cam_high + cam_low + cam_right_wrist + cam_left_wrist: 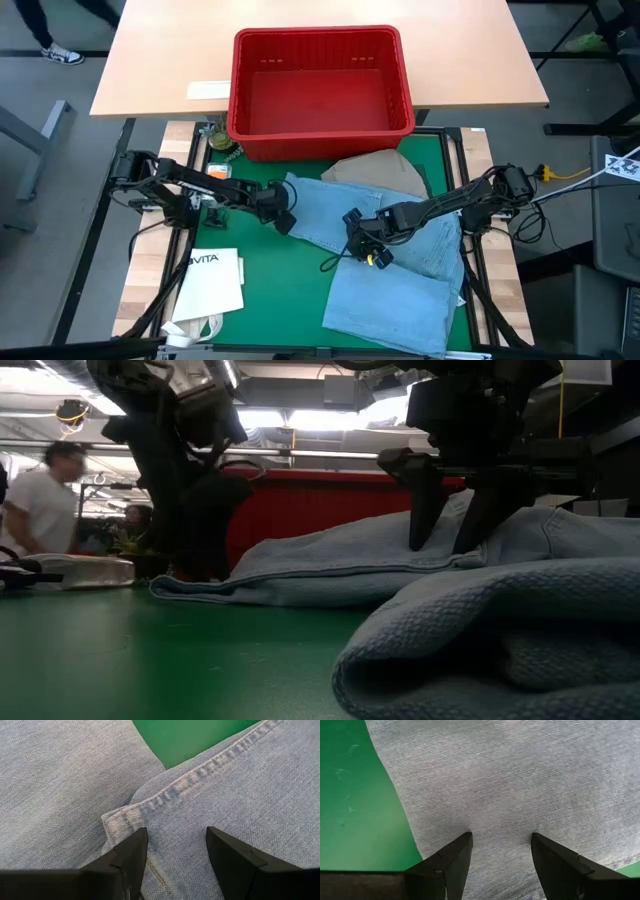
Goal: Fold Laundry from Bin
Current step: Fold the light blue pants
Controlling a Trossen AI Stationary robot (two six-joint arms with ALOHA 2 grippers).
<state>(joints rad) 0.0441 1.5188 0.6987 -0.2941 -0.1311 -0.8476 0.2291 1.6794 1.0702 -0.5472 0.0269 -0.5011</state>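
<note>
Light blue jeans [400, 260] lie spread over the right half of the green mat [270, 290], partly folded. A khaki garment [385, 172] shows under their far edge, beside the empty red bin [320, 85]. My left gripper [283, 218] stands open and points down over the jeans' left edge [410, 820]. My right gripper [372, 252] is open too, pointing down over a stitched seam [200, 775] near the jeans' middle. In the low view, its fingers [420, 510] come down to the denim [330, 565]. My left gripper's open fingertips [465, 840] stand at the denim close to the jeans' left edge, coming from above; I cannot tell whether they touch. My right gripper's open fingertips [140, 837] stand at the denim just beside a seamed corner [117, 822]; whether they touch I cannot tell.
A white paper bag printed "VITA" [210, 280] lies on the mat's near left. A small dark object [222, 148] sits by the bin's left corner. A person [45, 500] stands in the room beyond the table. Bare green mat lies near the front centre.
</note>
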